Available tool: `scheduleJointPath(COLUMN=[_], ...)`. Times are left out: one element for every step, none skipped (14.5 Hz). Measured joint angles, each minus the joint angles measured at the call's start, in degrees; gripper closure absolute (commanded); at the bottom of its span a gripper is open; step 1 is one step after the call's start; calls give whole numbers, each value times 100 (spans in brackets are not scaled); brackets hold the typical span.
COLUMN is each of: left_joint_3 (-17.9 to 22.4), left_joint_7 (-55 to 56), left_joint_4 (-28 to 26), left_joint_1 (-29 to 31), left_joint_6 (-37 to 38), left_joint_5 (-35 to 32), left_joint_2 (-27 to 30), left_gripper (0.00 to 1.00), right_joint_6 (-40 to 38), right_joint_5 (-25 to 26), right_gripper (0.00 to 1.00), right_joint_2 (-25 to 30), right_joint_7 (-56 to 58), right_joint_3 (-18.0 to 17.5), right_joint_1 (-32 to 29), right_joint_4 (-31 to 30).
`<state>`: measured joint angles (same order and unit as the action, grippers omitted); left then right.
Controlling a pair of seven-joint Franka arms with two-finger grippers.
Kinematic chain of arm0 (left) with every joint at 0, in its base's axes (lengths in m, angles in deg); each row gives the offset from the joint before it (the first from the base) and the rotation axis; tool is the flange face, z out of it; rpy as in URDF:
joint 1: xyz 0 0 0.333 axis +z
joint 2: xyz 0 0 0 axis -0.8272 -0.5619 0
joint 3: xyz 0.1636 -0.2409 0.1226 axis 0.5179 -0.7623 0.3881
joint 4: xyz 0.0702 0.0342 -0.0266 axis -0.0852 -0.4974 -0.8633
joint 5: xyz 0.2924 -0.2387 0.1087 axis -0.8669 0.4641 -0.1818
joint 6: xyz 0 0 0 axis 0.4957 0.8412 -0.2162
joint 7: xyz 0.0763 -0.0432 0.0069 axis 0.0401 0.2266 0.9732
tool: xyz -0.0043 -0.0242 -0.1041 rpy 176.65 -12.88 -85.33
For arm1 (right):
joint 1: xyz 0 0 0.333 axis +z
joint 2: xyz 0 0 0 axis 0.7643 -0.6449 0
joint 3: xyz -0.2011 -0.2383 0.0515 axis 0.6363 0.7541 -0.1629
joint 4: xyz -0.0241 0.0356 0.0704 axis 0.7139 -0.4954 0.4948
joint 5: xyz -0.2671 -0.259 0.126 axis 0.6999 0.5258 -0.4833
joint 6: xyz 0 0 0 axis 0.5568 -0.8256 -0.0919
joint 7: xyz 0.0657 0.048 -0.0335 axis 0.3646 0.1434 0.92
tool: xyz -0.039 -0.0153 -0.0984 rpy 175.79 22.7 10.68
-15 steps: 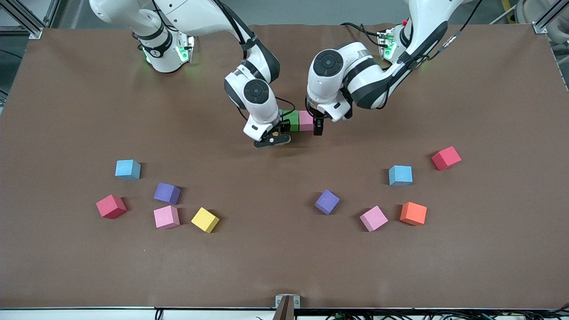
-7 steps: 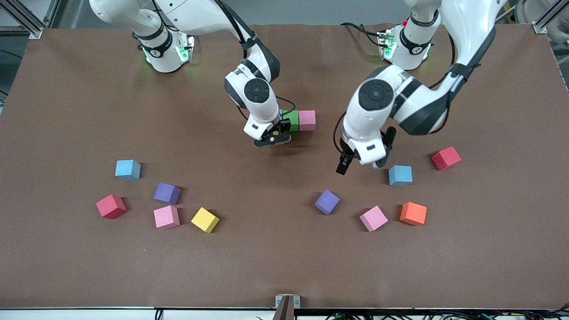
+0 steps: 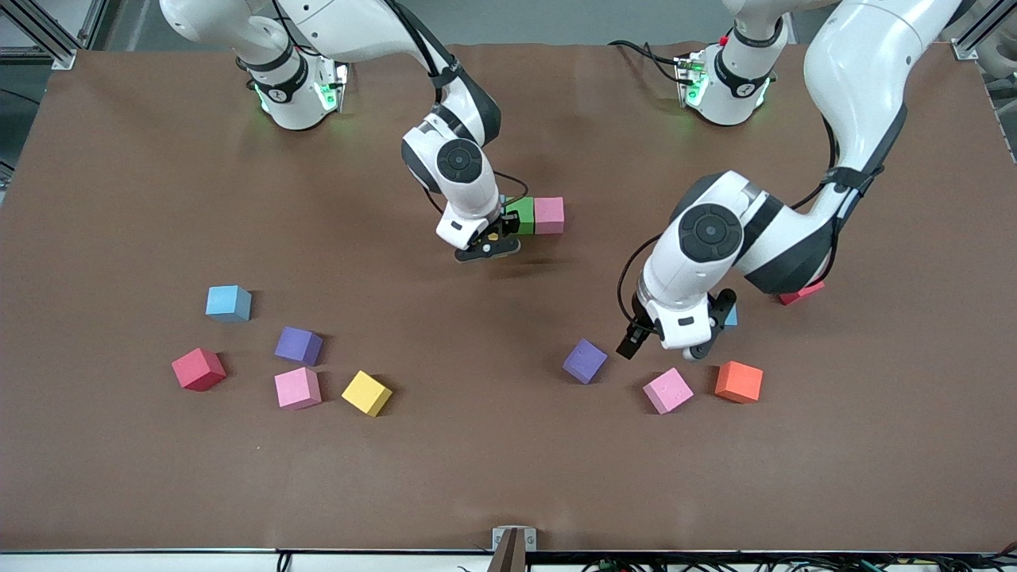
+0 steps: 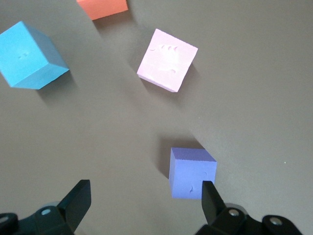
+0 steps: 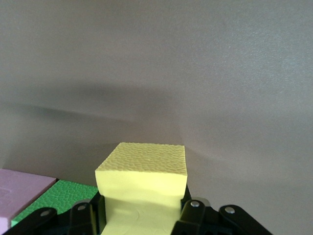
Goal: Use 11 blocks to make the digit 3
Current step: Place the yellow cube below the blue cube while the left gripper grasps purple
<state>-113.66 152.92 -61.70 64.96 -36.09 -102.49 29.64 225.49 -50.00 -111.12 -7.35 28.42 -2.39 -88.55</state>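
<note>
Centrally, a yellow block [image 5: 142, 183] is gripped by the right gripper [image 3: 486, 246] beside a touching green block [image 3: 520, 215] and pink block [image 3: 549, 214]. Meanwhile, the left gripper [image 3: 666, 347] is held wide open over a purple block [image 4: 191, 172].

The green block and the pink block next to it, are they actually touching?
Touching. The front view shows the green block and the pink block side by side with faces flush and no table showing between them.
</note>
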Motion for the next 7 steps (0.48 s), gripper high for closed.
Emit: scheduleJointPath(left_joint_3=[36,67,108,185,312,506,733], left_joint_7=[-32,-54,-78,-137,-239,-347,-385], left_joint_4=[141,301,444,574,678,756,823], left_joint_1=[-16,-22,-32,-69,-160,-322,-530], left_joint_6=[0,0,-2,-4,-6,-8,-11], left_joint_5=[-6,-21,-39,-57,-65,-66,-66], left_joint_2=[-150,-314,-476,-629,-750,-838,-891], left_gripper=[0,0,0,0,0,0,0], right_joint_6=[-1,-1,-1,-1,-1,-6,-32], right_joint_5=[0,0,0,0,0,-3,-5], right_gripper=[69,66,59,37,0,0,0], right_joint_2=[1,2,3,3,4,2,-8], right_joint_7=[0,0,0,0,-1,-33,-100], right_joint_3=[0,0,0,0,0,-1,-4], right_joint_1=[1,3,5,5,6,6,8], right_joint_4=[-2,-3,-5,-6,-6,-8,-20])
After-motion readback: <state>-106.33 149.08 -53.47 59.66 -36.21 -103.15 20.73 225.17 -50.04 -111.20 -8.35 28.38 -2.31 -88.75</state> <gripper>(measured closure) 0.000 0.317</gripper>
